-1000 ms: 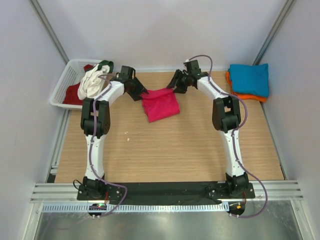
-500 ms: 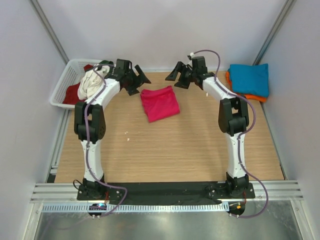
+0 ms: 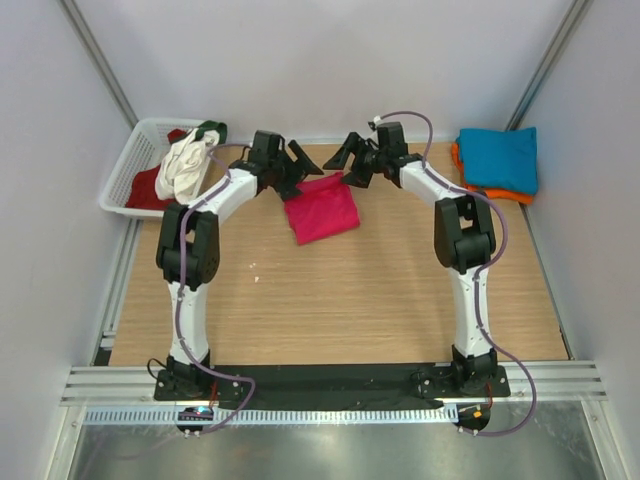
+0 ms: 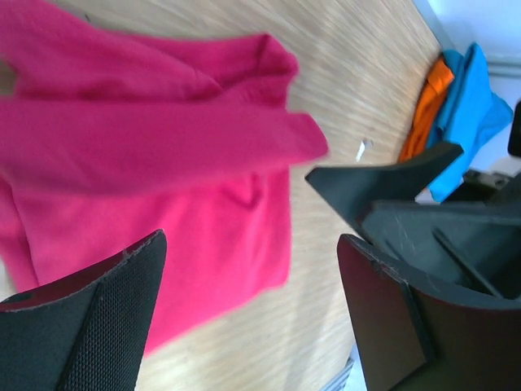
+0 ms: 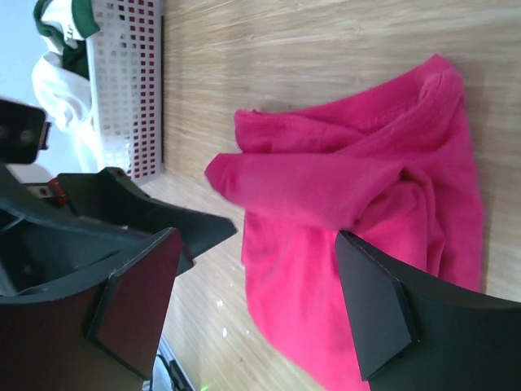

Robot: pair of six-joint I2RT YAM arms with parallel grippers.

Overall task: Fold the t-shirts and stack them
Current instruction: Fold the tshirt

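White lattice basket [image 3: 128, 170] sits at the table's [image 3: 330, 310] far left corner, with a white shirt [image 3: 182, 165] draped over its rim, a dark red one [image 3: 150, 188] inside and some green cloth [image 3: 211, 128] on top. The left gripper [image 3: 298, 165] hangs over the far end of the magenta t-shirt [image 3: 322, 210], jaws spread wide and gripping nothing. That shirt lies near the middle of the table's far edge, folded to a rough rectangle with a loose flap bunched across its far end. The right gripper [image 3: 345, 163] faces the left one over the same end, equally wide and empty. At the far right corner a teal shirt [image 3: 500, 155] rests folded on an orange one [image 3: 495, 193]. The magenta fold looks nearly done; next, both grippers likely need to pinch the far end, smooth the flap, then carry the shirt to that stack
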